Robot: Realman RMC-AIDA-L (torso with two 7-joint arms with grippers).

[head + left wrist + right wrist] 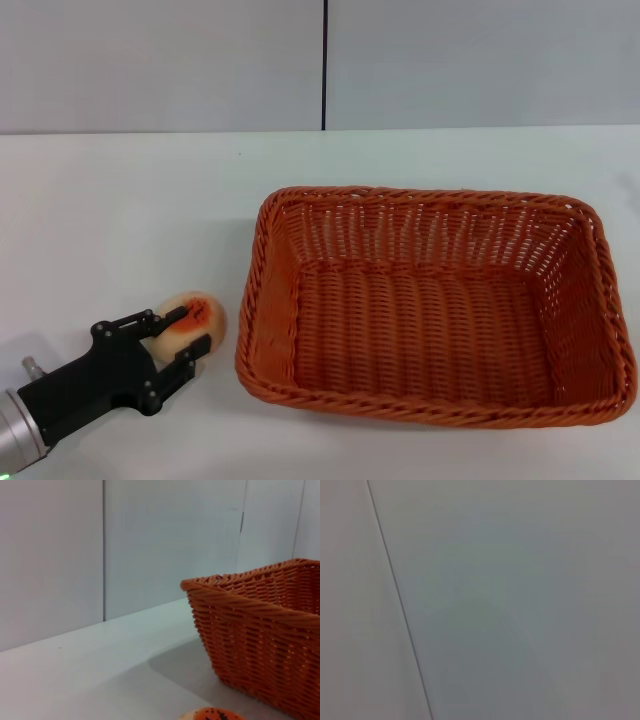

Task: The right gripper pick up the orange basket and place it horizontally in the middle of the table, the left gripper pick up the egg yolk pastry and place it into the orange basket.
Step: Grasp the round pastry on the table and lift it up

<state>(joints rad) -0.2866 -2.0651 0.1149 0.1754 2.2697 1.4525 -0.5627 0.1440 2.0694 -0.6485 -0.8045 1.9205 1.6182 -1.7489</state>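
The orange basket (430, 310) lies lengthwise on the white table (120, 200), right of centre, open side up and with nothing in it. Its near corner fills the side of the left wrist view, orange basket (260, 640). The egg yolk pastry (205, 315), pale with an orange-red patch, rests on the table just left of the basket. My left gripper (193, 330) reaches in from the lower left, its two black fingers open and closing around the pastry. Only the pastry's top (212, 714) peeks into the left wrist view. The right gripper is out of view.
A grey panelled wall (320, 60) stands behind the table's far edge. The right wrist view shows only wall panel (520, 605) with a dark seam. A narrow strip of bare table separates the pastry from the basket's left rim.
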